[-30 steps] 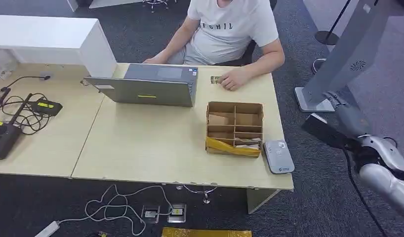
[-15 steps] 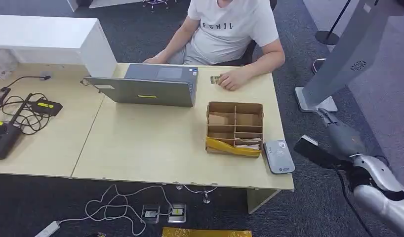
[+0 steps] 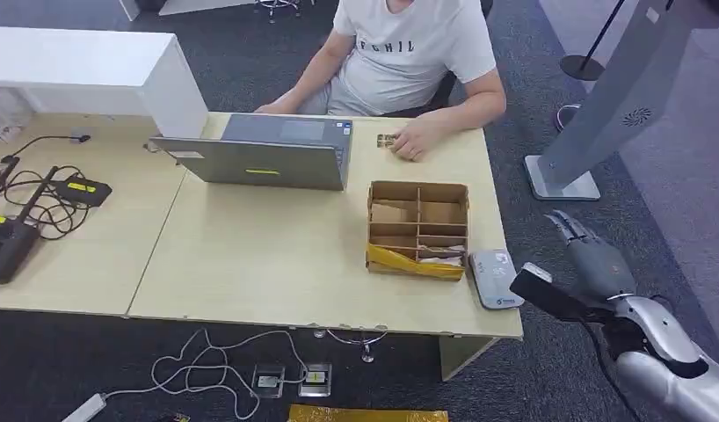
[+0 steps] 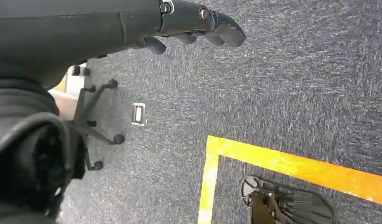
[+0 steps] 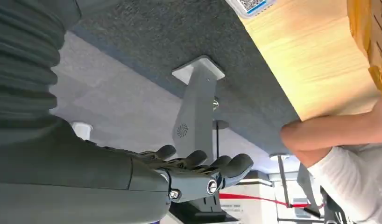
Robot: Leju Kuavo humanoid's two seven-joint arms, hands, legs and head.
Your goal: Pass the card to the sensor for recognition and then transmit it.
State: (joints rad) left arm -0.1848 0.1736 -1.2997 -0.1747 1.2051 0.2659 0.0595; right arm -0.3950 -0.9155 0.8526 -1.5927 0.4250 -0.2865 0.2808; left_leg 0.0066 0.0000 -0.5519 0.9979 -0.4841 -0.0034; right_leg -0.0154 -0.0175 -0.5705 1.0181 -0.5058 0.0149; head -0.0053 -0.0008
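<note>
One light wooden table (image 3: 250, 255) spans the scene, with a second desk (image 3: 66, 237) joined at its left. One person in a white T-shirt (image 3: 413, 48) sits at the far side, the head cut off by the frame's top edge. One grey laptop (image 3: 264, 154) stands open on the far half of the table, its screen hidden from the head view. One cardboard divider box (image 3: 417, 227) sits to the right of centre, yellow tape on its near wall; what lies in its compartments is hard to make out. One grey card sensor (image 3: 496, 278) lies just right of the box near the table's right edge.

The right hand (image 3: 593, 259) hangs over the carpet to the right of the table, fingers spread and holding nothing. The left hand (image 4: 194, 23) hangs over the floor, fingers loosely extended and empty.

The card (image 3: 385, 141) lies on the far right part of the table, partly covered by the person's hand (image 3: 413, 141); its face is too small to read.
</note>
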